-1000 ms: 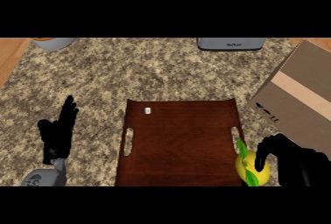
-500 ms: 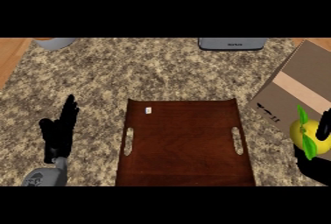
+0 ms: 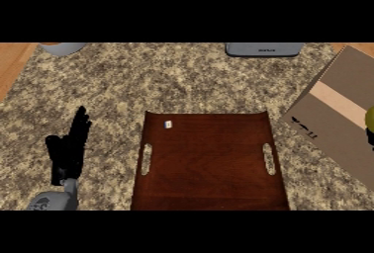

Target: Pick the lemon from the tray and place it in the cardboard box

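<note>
the brown tray (image 3: 210, 163) sat in the middle of the speckled counter (image 3: 168, 79), flat and low, only a small white tag (image 3: 168, 125) lying on it near its upper left corner. the wide stretch of counter above the tray lay open, up to a grey appliance (image 3: 263, 49) and a grey round object (image 3: 62, 48) at the far edge. the cardboard box (image 3: 337, 116) rose just right of the tray, closing off that side with a narrow strip of counter between them. a sliver of the lemon (image 3: 369, 126) showed over the box at the right edge. the left hand (image 3: 70, 150) stood on the counter left of the tray, fingers straight, with bare counter all around it.
</note>
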You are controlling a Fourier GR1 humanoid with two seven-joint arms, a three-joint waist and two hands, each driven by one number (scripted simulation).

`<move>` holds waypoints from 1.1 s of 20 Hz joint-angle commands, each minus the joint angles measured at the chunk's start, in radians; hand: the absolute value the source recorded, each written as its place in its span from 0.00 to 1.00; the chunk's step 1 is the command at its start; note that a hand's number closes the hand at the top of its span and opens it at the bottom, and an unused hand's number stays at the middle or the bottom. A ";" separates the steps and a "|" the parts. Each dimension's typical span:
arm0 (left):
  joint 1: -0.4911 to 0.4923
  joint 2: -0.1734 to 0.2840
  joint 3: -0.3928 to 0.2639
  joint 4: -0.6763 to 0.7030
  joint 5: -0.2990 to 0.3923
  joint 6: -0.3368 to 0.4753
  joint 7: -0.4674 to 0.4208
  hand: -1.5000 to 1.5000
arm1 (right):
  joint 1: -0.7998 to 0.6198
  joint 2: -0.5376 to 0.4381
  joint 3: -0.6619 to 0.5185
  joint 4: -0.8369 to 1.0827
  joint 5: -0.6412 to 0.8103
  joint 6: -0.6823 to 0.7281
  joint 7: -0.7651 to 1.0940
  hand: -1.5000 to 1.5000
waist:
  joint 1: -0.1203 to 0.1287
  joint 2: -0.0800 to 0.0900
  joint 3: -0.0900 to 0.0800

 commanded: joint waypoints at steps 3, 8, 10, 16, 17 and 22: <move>0.029 0.004 0.004 -0.046 -0.018 -0.003 0.016 0.50 | -0.024 -0.028 -0.094 0.311 -0.016 -0.104 -0.273 1.00 | 0.009 0.001 0.000; 0.004 -0.010 0.019 0.021 -0.006 -0.032 -0.018 0.50 | -0.076 -0.072 -0.127 0.594 0.023 -0.186 -0.435 1.00 | 0.011 0.004 0.000; 0.014 0.013 0.025 -0.037 -0.012 -0.029 0.040 0.50 | -0.142 -0.024 -0.066 0.684 0.106 -0.254 -0.410 1.00 | 0.016 0.003 0.000; -0.008 -0.022 0.028 0.038 -0.028 -0.020 -0.020 0.50 | -0.213 -0.005 -0.206 0.970 -0.078 -0.265 -0.549 0.00 | 0.012 0.003 0.000; 0.012 0.033 0.061 -0.024 0.015 -0.073 0.007 0.50 | -0.250 0.002 -0.211 0.982 -0.104 -0.252 -0.557 0.00 | 0.017 0.002 0.001; -0.029 -0.008 0.050 0.042 -0.007 -0.053 -0.009 0.50 | -0.300 0.016 -0.291 1.120 -0.217 -0.302 -0.776 0.00 | 0.010 0.005 0.001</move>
